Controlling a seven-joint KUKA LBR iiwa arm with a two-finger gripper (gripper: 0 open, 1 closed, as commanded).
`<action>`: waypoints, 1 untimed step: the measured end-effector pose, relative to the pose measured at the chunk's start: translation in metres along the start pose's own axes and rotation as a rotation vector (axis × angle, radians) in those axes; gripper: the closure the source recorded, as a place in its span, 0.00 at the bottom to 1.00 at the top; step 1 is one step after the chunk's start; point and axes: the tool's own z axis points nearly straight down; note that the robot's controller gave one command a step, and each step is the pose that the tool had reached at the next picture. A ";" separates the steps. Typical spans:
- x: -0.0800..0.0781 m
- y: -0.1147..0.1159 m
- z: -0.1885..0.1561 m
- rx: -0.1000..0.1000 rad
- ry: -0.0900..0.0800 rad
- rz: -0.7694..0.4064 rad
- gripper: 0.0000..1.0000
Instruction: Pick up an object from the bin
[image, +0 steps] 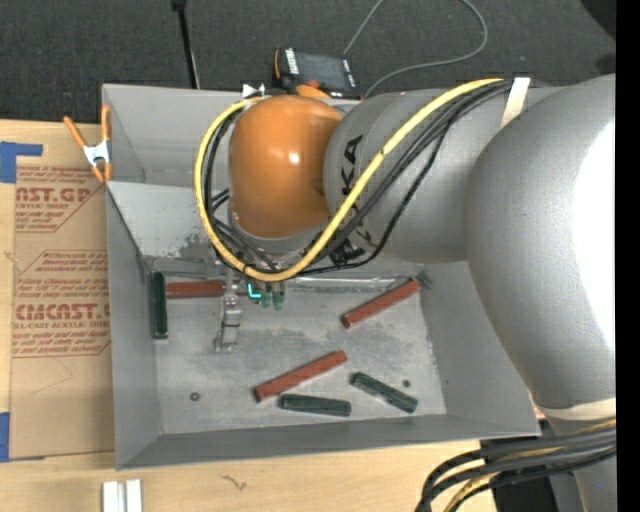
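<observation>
Your gripper is hanging over the bare floor of the bin, left of centre; you cannot tell whether it is wide or narrow. A red bar is lying just above it, a dark green bar further left, and a second red bar lower right.

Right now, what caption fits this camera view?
Robot gripper hangs in the grey bin, near a red stick and a dark green stick.
</observation>
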 end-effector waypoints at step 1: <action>0.034 0.027 0.045 0.001 -0.002 -0.120 0.00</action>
